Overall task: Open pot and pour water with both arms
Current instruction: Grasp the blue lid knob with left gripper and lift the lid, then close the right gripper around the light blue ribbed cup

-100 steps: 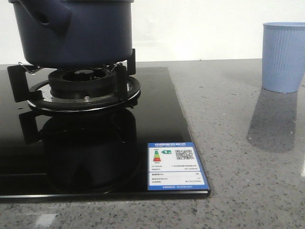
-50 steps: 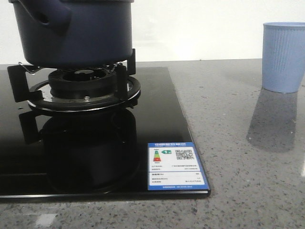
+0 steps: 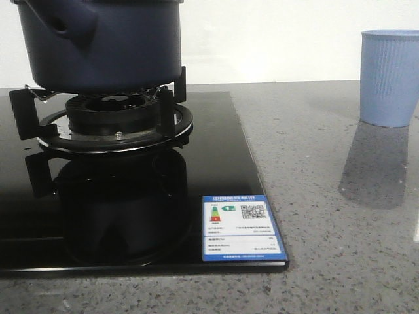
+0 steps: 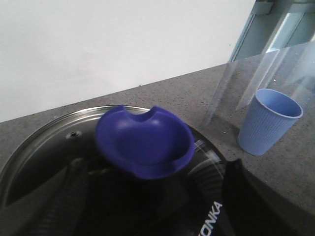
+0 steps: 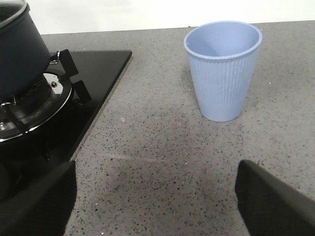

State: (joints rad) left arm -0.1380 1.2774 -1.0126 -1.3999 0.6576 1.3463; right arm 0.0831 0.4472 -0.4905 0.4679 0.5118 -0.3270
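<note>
The dark navy pot (image 3: 105, 46) stands on the gas burner (image 3: 114, 121) at the far left, its handle socket (image 3: 62, 25) facing front-left. In the left wrist view its glass lid (image 4: 44, 142) is on, with a blue knob (image 4: 145, 140) in the middle. My left gripper (image 4: 152, 196) is open just above the lid, one finger on each side of the knob and not touching it. My right gripper (image 5: 155, 201) is wide open and empty over the bare counter, short of the light blue ribbed cup (image 5: 222, 69). The pot also shows in the right wrist view (image 5: 17, 49). Neither gripper shows in the front view.
The black glass hob (image 3: 216, 163) carries a blue energy label (image 3: 242, 227) at its front right corner. The light blue cup (image 3: 389, 77) stands on the grey speckled counter (image 3: 327, 196) at the far right, also in the left wrist view (image 4: 268, 120). A white wall lies behind.
</note>
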